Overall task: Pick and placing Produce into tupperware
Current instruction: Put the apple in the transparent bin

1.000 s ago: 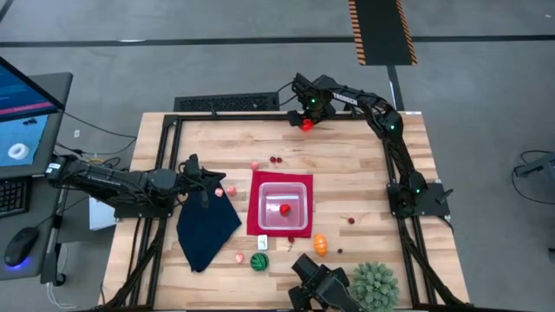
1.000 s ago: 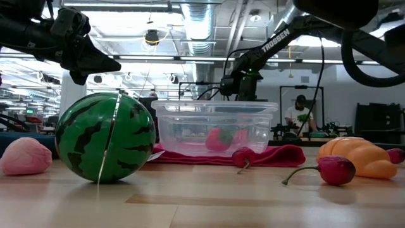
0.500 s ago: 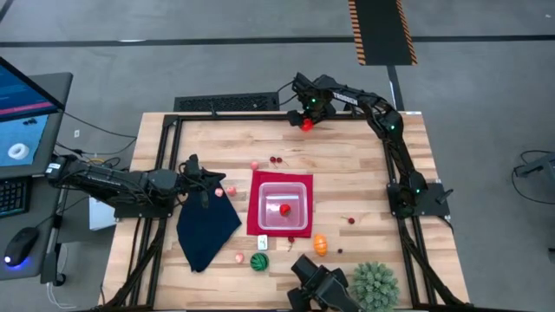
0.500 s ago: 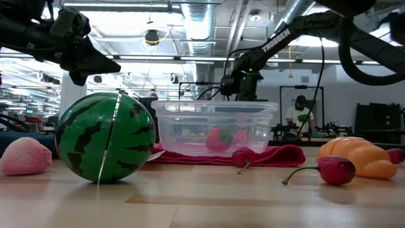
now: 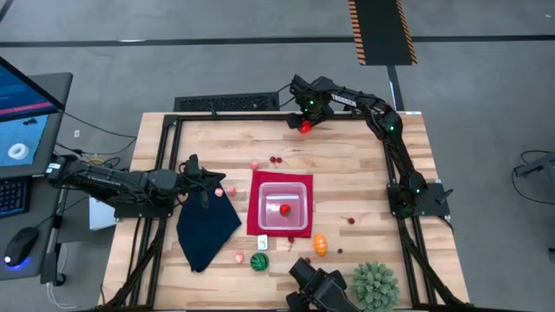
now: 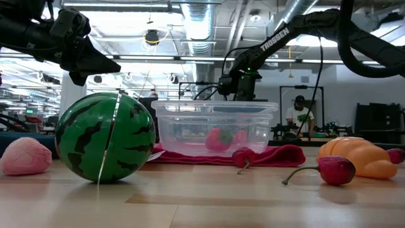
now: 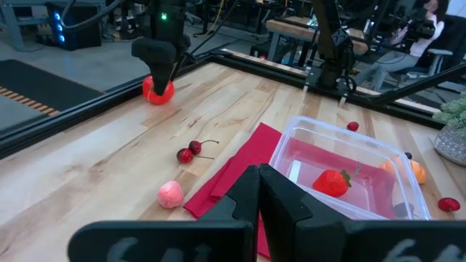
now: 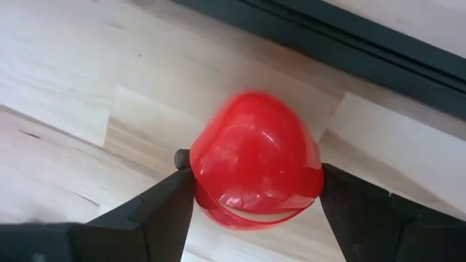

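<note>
The clear tupperware (image 5: 283,206) stands on a red mat (image 5: 257,227) mid-table, with a strawberry (image 5: 284,209) inside. Loose produce lies around it: a green striped ball (image 5: 259,262), an orange piece (image 5: 320,245), pink pieces (image 5: 231,191), and cherries (image 5: 276,159). At the table's far edge my right gripper (image 5: 305,120) points down over a round red fruit (image 8: 255,160), its fingers on either side. My left gripper (image 7: 260,191) hangs shut above the navy cloth (image 5: 205,227) at the table's left, holding nothing. My right gripper has the round red fruit between its two fingers, one on each opposite side (image 8: 195,191). It comes from above, pointing down. The fruit stays upright at the wood by the far edge; whether it is lifted clear I cannot tell.
A spiky green plant ball (image 5: 375,286) sits at the near right corner, next to a dark camera mount (image 5: 316,282). A black frame rail (image 8: 378,51) runs along the far edge just behind the red fruit. Bare wood lies between the far edge and the tupperware.
</note>
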